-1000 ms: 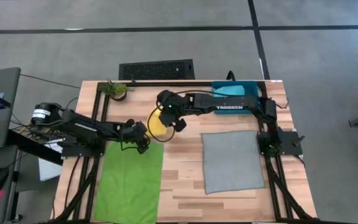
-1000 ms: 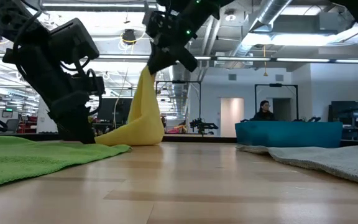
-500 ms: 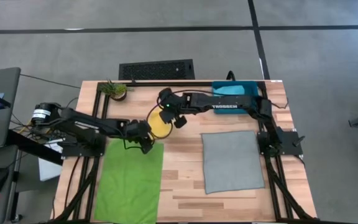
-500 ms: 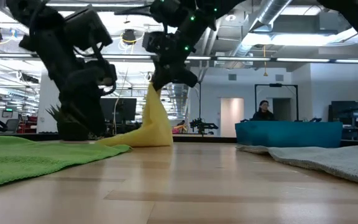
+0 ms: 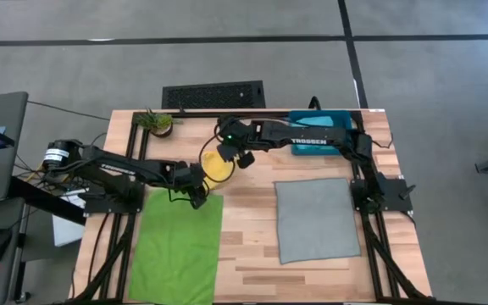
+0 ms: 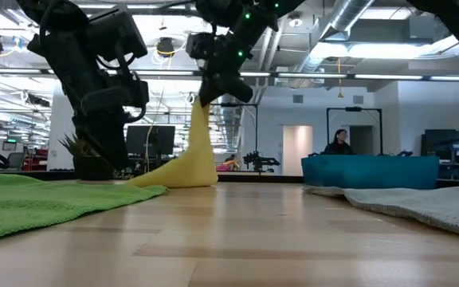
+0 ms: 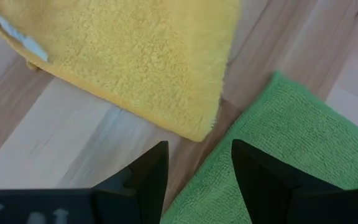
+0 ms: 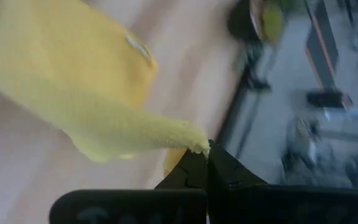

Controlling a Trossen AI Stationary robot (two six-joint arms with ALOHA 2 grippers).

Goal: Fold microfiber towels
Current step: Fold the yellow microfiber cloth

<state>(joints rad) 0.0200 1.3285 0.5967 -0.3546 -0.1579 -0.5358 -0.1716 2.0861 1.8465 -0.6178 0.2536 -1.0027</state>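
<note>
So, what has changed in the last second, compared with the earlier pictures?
The right gripper, still shut on a corner of the yellow towel, moved toward the table's far edge and pulled the cloth narrower. The left gripper, open and empty, rose slightly by the yellow towel's near edge. The green towel, grey towel and teal bin stayed put.

The lime green microfiber towel (image 5: 176, 246) lies along the wooden worktop's (image 5: 248, 254) left edge, the grey microfiber towel (image 5: 314, 219) towards its right edge, the yellow microfiber towel (image 5: 216, 167) between them (nearer the back), and the rigid dark teal-blue bin (image 5: 322, 131) in the back right corner.
</note>
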